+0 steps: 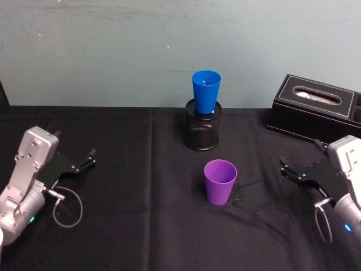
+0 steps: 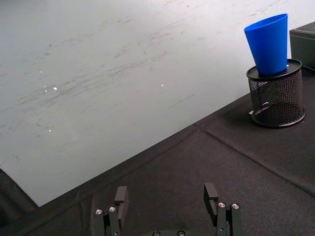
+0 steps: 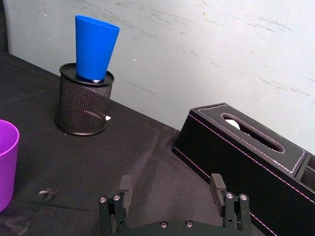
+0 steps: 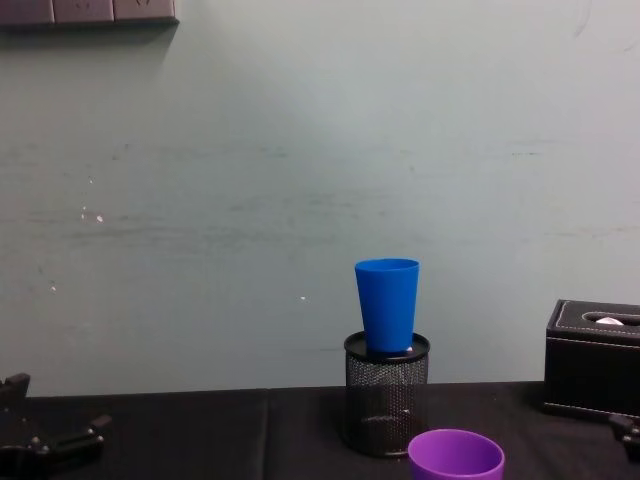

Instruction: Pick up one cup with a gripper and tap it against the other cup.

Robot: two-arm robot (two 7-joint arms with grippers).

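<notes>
The purple cup (image 1: 219, 181) stands upright on the black cloth near the table's middle; its edge (image 3: 7, 162) and rim (image 4: 455, 456) also show. Behind it the blue cup (image 1: 206, 91) sits upright on top of a black wire-mesh pen holder (image 1: 202, 129), also seen as blue cup (image 2: 269, 43), (image 3: 94, 47), (image 4: 388, 304). My left gripper (image 1: 90, 158) hovers open at the table's left, well away from both cups, its fingers (image 2: 121, 196) apart. My right gripper (image 1: 287, 169) hovers open to the right of the purple cup, fingers (image 3: 217, 184) spread, holding nothing.
A black tissue box (image 1: 313, 107) stands at the back right, close behind my right gripper. The pen holder (image 4: 386, 395) sits at the back centre near the pale wall. A small scrap (image 3: 45, 192) lies on the cloth beside the purple cup.
</notes>
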